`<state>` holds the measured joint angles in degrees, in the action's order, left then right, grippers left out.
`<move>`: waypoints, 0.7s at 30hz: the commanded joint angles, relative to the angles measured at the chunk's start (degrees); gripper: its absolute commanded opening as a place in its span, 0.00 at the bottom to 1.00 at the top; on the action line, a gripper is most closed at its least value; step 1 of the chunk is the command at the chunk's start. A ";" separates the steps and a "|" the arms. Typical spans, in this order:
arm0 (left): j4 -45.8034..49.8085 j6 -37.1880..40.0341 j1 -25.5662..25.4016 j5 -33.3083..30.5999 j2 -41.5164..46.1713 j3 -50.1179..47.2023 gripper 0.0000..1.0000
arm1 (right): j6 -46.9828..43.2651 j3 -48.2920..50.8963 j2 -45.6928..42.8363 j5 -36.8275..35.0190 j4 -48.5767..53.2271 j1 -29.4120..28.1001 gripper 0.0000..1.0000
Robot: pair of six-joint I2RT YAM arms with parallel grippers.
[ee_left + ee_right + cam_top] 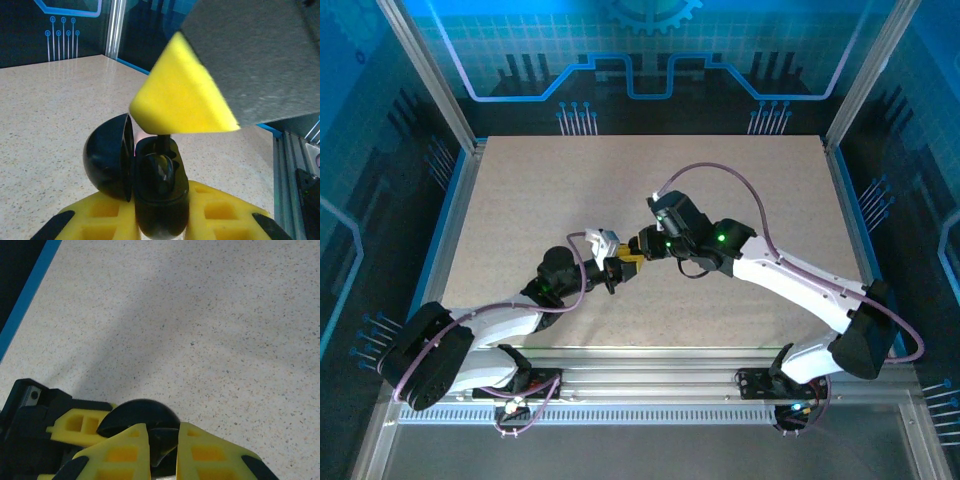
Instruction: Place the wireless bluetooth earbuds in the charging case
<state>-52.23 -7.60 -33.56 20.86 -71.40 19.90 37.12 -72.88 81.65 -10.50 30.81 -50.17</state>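
The charging case [160, 200] is black and glossy, with its lid [107, 157] swung open to the left. My left gripper [160, 217] is shut on the case body, holding it above the table. One dark earbud [162, 172] sits in the case. My right gripper [164, 440] is part open, directly over the case body. In the left wrist view its yellow fingertip [180, 100] hovers over the case, and a dark stem [165, 136] reaches down into it. In the top view both grippers meet mid-table, left gripper [613, 270] and right gripper [642, 245].
The speckled beige table [740, 190] spreads on all sides of the grippers. Metal frame rails [455, 210] and blue panels bound it left, right and back. A rail [650, 385] runs along the near edge by the arm bases.
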 commanded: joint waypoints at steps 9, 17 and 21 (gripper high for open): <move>-3.65 -1.14 -0.33 -1.36 1.61 1.41 0.21 | -4.11 -2.09 1.00 -3.67 4.94 -2.54 0.15; -3.66 -1.28 -0.34 -1.26 1.70 1.72 0.21 | -5.35 -2.53 0.73 -6.46 5.76 -3.53 0.15; -3.65 -1.27 -0.34 -1.26 1.75 1.67 0.21 | -6.18 -2.61 0.79 -5.96 5.58 -4.01 0.17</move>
<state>-52.69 -7.62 -33.89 20.86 -71.40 19.90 32.42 -74.11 82.04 -15.92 33.32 -53.01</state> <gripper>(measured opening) 0.212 0.166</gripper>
